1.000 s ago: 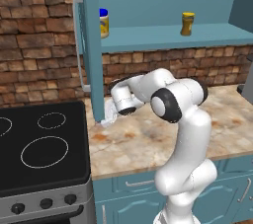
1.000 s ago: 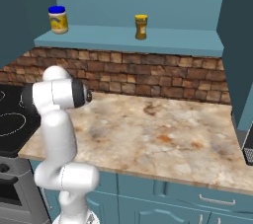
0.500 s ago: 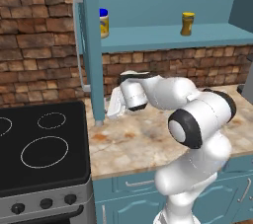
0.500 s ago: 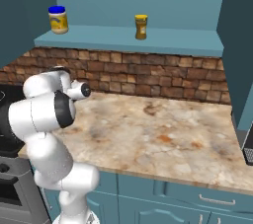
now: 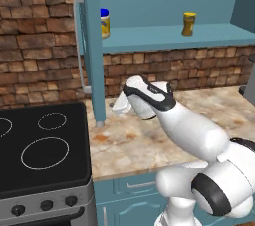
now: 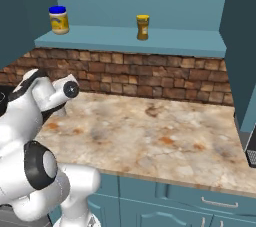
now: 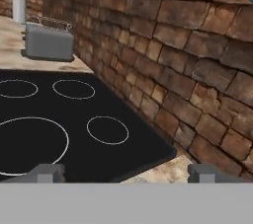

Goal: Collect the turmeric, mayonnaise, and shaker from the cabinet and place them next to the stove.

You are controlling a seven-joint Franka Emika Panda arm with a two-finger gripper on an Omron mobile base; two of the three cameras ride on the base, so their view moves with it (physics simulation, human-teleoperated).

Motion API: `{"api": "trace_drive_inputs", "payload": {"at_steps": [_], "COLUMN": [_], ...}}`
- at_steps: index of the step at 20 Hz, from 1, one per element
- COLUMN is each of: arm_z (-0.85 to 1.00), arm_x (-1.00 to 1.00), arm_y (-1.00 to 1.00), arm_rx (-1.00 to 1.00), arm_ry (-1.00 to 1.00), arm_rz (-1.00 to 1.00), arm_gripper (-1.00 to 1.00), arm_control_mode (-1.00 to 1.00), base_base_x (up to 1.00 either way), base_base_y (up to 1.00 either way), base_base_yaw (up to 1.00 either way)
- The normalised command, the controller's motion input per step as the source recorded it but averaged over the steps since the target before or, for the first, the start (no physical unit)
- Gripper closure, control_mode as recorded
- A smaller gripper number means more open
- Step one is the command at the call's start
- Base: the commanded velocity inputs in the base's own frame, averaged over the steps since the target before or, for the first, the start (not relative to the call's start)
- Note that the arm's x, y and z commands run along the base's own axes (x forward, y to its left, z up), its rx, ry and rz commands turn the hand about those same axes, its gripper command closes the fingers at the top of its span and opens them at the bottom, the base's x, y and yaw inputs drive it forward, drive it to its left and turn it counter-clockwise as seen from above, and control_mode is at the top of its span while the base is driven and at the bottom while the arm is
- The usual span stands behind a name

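A marbled beige-and-brown counter (image 6: 150, 136) runs along a red-brown brick wall (image 6: 165, 78), with teal drawers (image 6: 200, 203) below it and the teal cabinet (image 5: 164, 1) above. The cabinet's flat shelf (image 6: 150, 41) carries the mayo (image 6: 58, 19) with its blue lid towards the stove end, and the turmeric (image 6: 143, 26) standing upright well apart from it, further along the shelf. In the left base view the mayo (image 5: 104, 23) sits just behind the tall narrow door (image 5: 92, 46), whose pale bar handle (image 5: 79, 41) faces the stove. The stove (image 5: 40, 155) lies at the counter's left end, black glass with white rings, a grey steel front and round black knobs (image 5: 46, 205). The arm bends low over the counter beside the stove, its hand near the foot of the door and close to the brick. The gripper (image 7: 127, 172) looks out across the cooktop (image 7: 74, 124): its two grey fingertips (image 7: 47, 172) stand wide apart at the bottom of the hand view with nothing between them, above a strip of counter edge. Beyond the cooktop, on a further stretch of counter, sit a grey toaster (image 7: 48, 40) and a white upright roll (image 7: 19, 7) just behind it. The shaker cannot be made out. A dark appliance edge (image 6: 251, 146) shows at the counter's far right.
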Motion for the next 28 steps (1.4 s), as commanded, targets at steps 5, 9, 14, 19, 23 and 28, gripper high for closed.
{"api": "trace_drive_inputs", "payload": {"at_steps": [5,9,14,19,23,28], "arm_z": [0.83,0.85,0.72,0.56,0.45,0.62], "arm_x": [-0.27,-0.16,-0.23,-0.35,-0.50,-0.72], "arm_y": [-0.44,-0.66,-0.70,-0.83,-0.96,-0.81], "arm_rx": [-0.10,-0.04,-0.03,-0.02,0.00,0.03], "arm_ry": [0.09,0.15,0.10,0.02,0.00,-0.01], "arm_rz": [-0.36,-0.37,-0.36,-0.32,-0.27,-0.23], "arm_gripper": [-1.00,-1.00,-1.00,-1.00,-1.00,-1.00], "arm_control_mode": [-1.00,-1.00,-1.00,-1.00,-1.00,-1.00], "base_base_x": [0.00,0.00,0.00,0.00,0.00,0.00], "base_base_y": [0.00,0.00,0.00,0.00,0.00,0.00], "base_base_yaw": [0.00,0.00,0.00,0.00,0.00,0.00]}}
